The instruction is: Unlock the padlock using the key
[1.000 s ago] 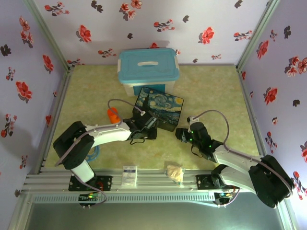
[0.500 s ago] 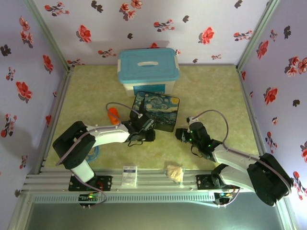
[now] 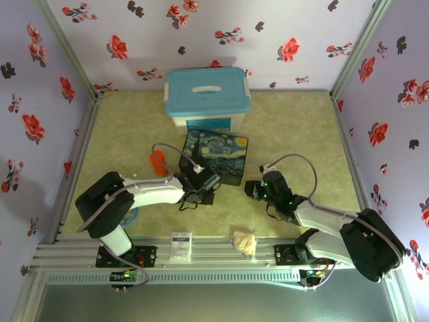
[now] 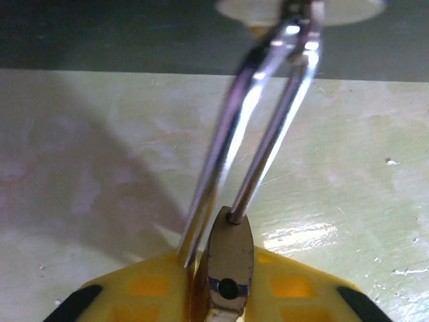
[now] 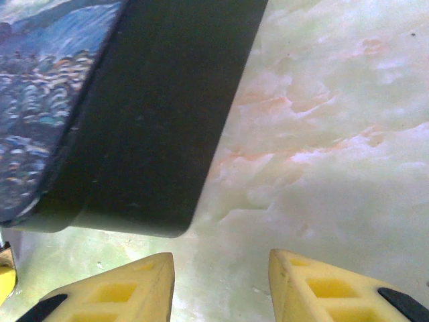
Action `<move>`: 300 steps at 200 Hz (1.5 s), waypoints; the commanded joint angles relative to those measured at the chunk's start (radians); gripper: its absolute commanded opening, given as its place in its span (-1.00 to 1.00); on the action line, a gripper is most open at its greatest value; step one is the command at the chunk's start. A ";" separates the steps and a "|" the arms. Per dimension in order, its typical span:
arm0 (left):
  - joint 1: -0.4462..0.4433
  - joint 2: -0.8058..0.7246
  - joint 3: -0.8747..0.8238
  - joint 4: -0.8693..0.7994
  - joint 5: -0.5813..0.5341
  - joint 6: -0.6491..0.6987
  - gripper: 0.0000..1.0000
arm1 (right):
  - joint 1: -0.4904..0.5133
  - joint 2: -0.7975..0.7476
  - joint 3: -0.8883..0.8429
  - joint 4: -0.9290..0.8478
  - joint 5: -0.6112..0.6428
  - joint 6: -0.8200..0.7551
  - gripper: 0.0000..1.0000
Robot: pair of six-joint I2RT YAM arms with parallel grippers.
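Right now your left gripper (image 4: 224,298) is clamped on the padlock (image 4: 228,261). Its yellow fingers (image 4: 141,288) press against either side of the pale brass body, which you see edge-on in the left wrist view. The thin silver shackle (image 4: 268,127) points toward the wrist camera, above the pale marbled table (image 4: 80,168). I cannot tell from this angle whether the shackle is latched.

From above, that gripper sits just beside the near left corner of the painted box (image 3: 216,155), with the orange cylinder (image 3: 158,163) a little to its left.

Your right gripper (image 5: 221,285) has its fingers (image 5: 114,292) spread apart with bare table between them. It is low over the table, facing the dark side wall of the painted box. In the top view it is near the box's near right corner, apart from it.

Behind the box stands a blue-lidded container (image 3: 208,92). A beige wad (image 3: 244,241) lies at the near edge of the table, between the arm bases.
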State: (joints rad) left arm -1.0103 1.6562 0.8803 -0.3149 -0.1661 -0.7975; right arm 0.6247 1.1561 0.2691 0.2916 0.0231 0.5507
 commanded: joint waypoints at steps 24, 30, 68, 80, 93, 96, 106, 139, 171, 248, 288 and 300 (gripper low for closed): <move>-0.029 0.012 0.055 -0.106 -0.138 0.039 -0.60 | 0.006 0.027 0.006 0.059 -0.009 0.001 -0.20; -0.034 0.014 0.063 -0.113 -0.153 0.052 -0.59 | 0.006 0.028 0.006 0.061 -0.008 0.003 -0.20; -0.058 0.054 0.137 -0.196 -0.239 0.089 -0.52 | 0.007 0.032 0.007 0.055 -0.008 0.003 -0.21; -0.065 0.055 0.142 -0.205 -0.249 0.089 -0.46 | 0.007 0.028 0.003 0.053 -0.005 0.004 -0.21; -0.072 0.050 0.141 -0.205 -0.253 0.084 -0.46 | 0.007 0.021 -0.001 0.049 -0.001 0.005 -0.21; -0.074 0.049 0.141 -0.205 -0.253 0.082 -0.46 | 0.007 0.019 -0.001 0.050 -0.001 0.005 -0.22; -0.082 0.045 0.144 -0.207 -0.253 0.079 -0.46 | 0.007 0.019 -0.002 0.045 0.001 0.002 -0.21; -0.106 0.054 0.166 -0.239 -0.254 0.051 -0.40 | 0.007 0.018 -0.002 0.043 0.001 0.001 -0.22; -0.125 0.049 0.180 -0.260 -0.253 0.042 -0.34 | 0.007 0.021 -0.004 0.043 -0.001 -0.001 -0.21; -0.144 0.037 0.175 -0.231 -0.218 0.017 -0.36 | 0.012 -0.018 -0.016 0.027 -0.004 0.001 -0.22; -0.111 -0.085 0.127 -0.155 -0.176 0.048 -0.13 | 0.074 -0.235 -0.021 -0.075 0.064 -0.002 -0.08; -0.089 -0.153 0.096 -0.104 -0.147 0.068 0.10 | 0.098 -0.304 -0.032 -0.077 0.066 0.003 0.05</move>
State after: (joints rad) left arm -1.1366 1.6382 1.0206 -0.5049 -0.3538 -0.7506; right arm 0.6830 0.9676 0.2584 0.2565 0.0425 0.5518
